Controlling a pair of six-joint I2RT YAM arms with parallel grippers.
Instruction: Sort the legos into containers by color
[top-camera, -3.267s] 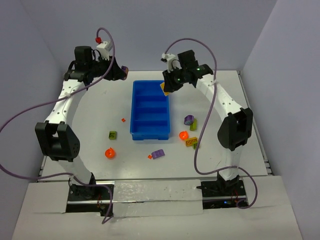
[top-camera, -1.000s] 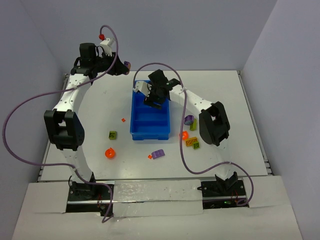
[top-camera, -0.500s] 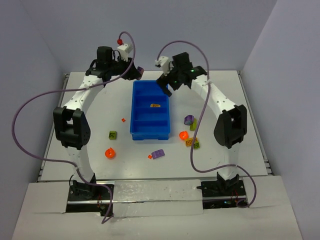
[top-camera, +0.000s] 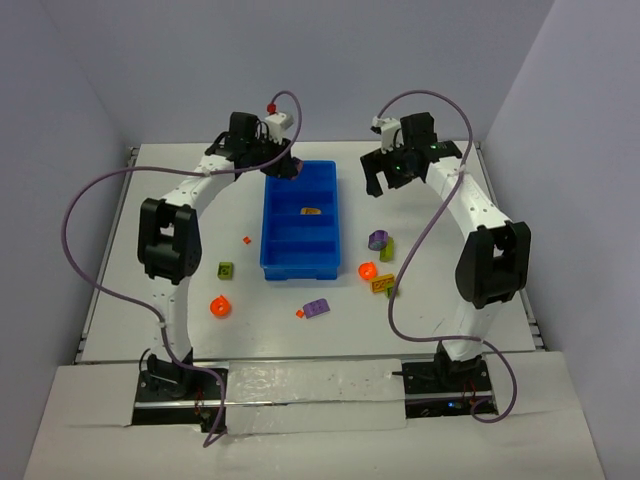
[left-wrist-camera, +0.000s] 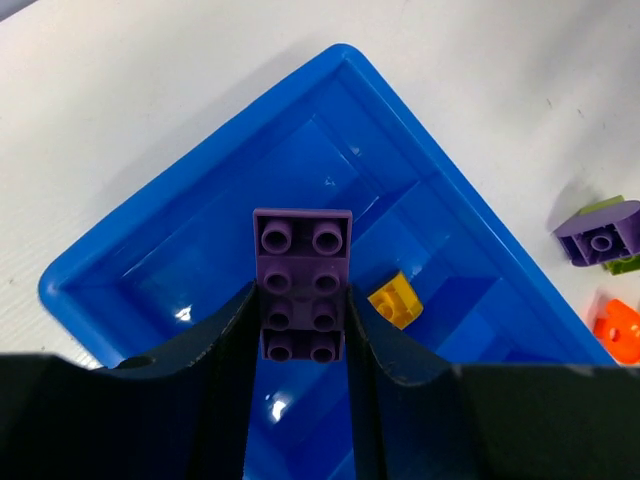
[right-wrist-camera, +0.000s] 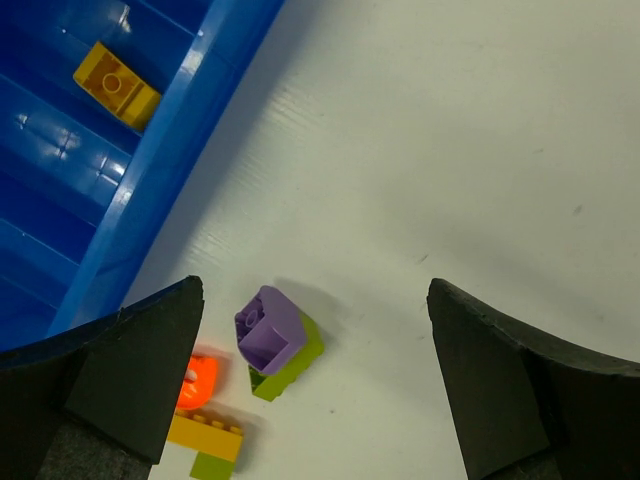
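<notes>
Purple and studded, a two-by-four brick is clamped across its narrow width between the fingers of the left gripper, which are closed onto its smooth side walls with the far half left sticking out. It is held above the far end of the blue tray, over the farthest of the four compartments, which appears to be empty. One yellow piece is seen lying in the second compartment from the far end. The right gripper is spread wide with nothing in it, and hangs over the table just right of the tray's far end. In the right wrist view a purple-and-lime piece is seen below it, with an orange round piece just beside. Other legos are scattered on the table near and left of the tray, among them a lime brick and a second orange round piece. These pieces are judged to be light, rigid and slick, so a bounce may be expected if they are dropped from high up. Flat opposite walls are best taken, not studs; the round ones are likely to slip.
</notes>
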